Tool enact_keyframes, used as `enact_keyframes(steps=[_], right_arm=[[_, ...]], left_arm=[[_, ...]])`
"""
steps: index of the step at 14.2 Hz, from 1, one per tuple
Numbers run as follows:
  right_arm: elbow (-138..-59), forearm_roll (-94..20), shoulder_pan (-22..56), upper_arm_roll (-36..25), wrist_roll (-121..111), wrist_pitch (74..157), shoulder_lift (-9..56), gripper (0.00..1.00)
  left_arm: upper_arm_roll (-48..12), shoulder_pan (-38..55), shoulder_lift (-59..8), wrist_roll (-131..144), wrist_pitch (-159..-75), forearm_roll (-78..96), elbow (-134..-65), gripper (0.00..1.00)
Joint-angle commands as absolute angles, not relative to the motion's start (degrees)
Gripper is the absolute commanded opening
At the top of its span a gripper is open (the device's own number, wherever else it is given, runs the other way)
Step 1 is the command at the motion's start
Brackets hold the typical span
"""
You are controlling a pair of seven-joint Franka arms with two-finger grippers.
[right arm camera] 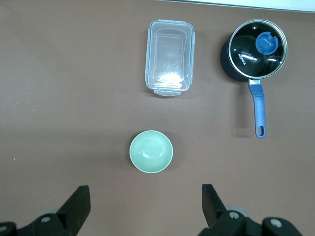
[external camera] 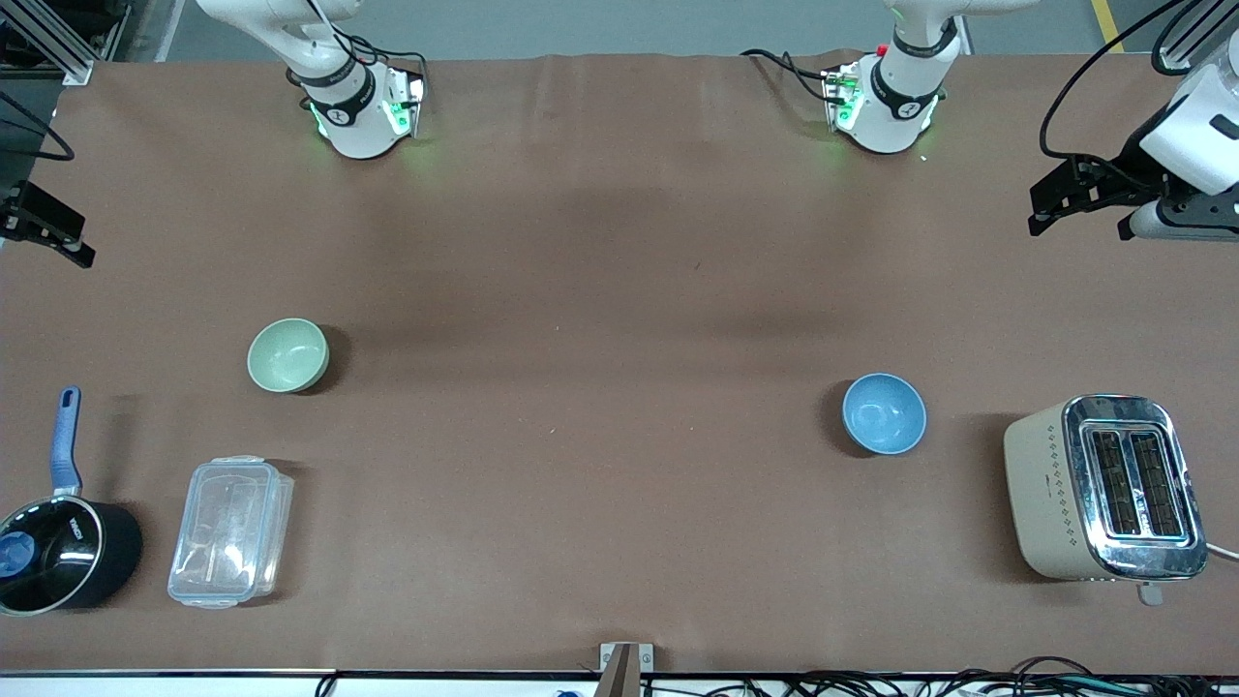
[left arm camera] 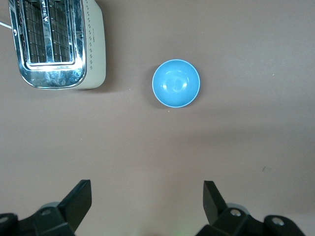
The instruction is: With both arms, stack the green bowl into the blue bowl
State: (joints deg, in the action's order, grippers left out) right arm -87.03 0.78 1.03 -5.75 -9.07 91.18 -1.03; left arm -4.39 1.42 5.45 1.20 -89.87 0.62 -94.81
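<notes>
The pale green bowl (external camera: pixel 287 354) stands upright and empty on the brown table toward the right arm's end; it also shows in the right wrist view (right arm camera: pixel 151 151). The sky-blue bowl (external camera: pixel 883 413) stands upright and empty toward the left arm's end, beside the toaster; it also shows in the left wrist view (left arm camera: pixel 175 83). My left gripper (external camera: pixel 1076 218) is open and empty, high over its end of the table, apart from the blue bowl; its jaws (left arm camera: pixel 147 201) stand wide. My right gripper (external camera: pixel 48 232) is open and empty, high over its end; its jaws (right arm camera: pixel 146 204) stand wide, short of the green bowl.
A cream and chrome toaster (external camera: pixel 1103 487) stands at the left arm's end. A clear lidded plastic box (external camera: pixel 230 530) and a black saucepan with a blue handle (external camera: pixel 60 547) stand at the right arm's end, nearer the front camera than the green bowl.
</notes>
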Motion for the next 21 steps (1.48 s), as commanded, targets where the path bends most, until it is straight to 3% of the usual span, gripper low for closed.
enact_keyframes(steps=[1,5,11,16,21], right_arm=[[-86.4,0.8,0.9,-5.5,-9.1,91.1,-0.7,1.00],[-86.5,0.8,0.6,-5.5,-9.1,91.1,-0.7,1.00],[-88.2,0.8,0.7,-5.5,-9.3,92.4,-0.7,1.00],[-104.3,1.5,-0.5,-5.6,-9.7,108.4,-0.7,1.00],[-120.8,2.6,-2.6,-5.6,-11.4,126.5,1.7,1.00]], left_arm=[[-4.5,1.1,4.8,1.4,-89.7,0.8,-93.3,1.00],[-4.4,1.1,0.8,1.0,-89.7,-0.5,-89.7,1.00],[-4.4,1.7,-7.1,2.3,-92.1,-3.0,-89.8,1.00],[-4.4,1.1,-13.7,2.8,-93.8,-2.8,-89.9,1.00],[-4.2,1.5,-21.3,5.3,-102.7,-3.0,-90.7,1.00]])
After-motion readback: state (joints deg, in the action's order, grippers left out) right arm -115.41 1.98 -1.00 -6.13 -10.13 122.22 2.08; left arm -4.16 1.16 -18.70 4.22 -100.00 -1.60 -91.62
